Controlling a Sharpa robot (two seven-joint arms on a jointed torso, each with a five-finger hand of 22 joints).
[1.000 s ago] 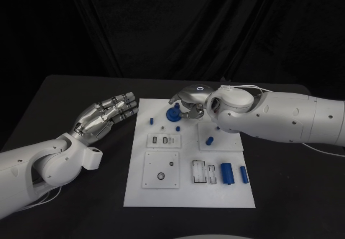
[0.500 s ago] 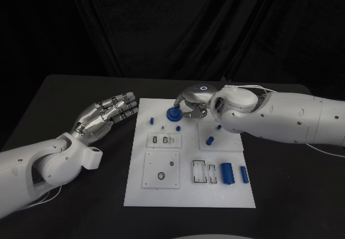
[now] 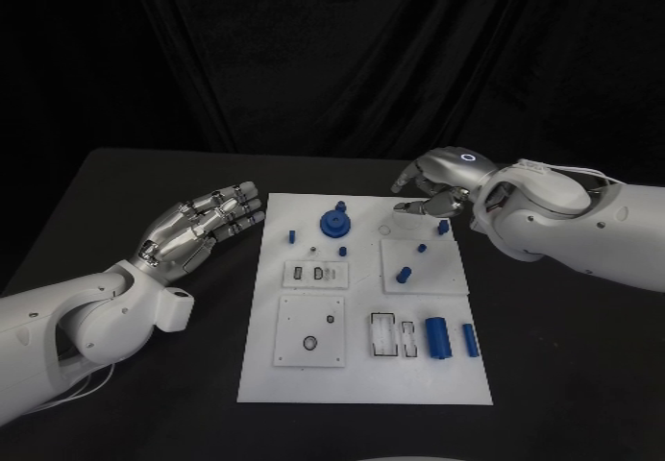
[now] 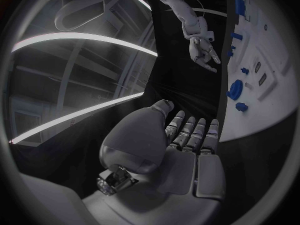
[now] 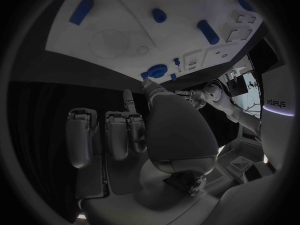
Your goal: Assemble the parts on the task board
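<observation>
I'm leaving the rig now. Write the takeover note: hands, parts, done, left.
Left hand: open, empty, off the board's left edge.
Right hand: empty, fingers loosely curled, above the board's far right corner.
Parts: round blue part stands far centre; small pegs mid-board; two blue bars lie near right.
Done: unclear, beyond the round part standing.
Left: bars and pegs apparently unseated.

Task board (image 3: 363, 376) flanked by bare table (image 3: 111, 192); far-right corner overhung by right hand (image 3: 441, 184); left edge bordered by left hand (image 3: 201, 226).
</observation>
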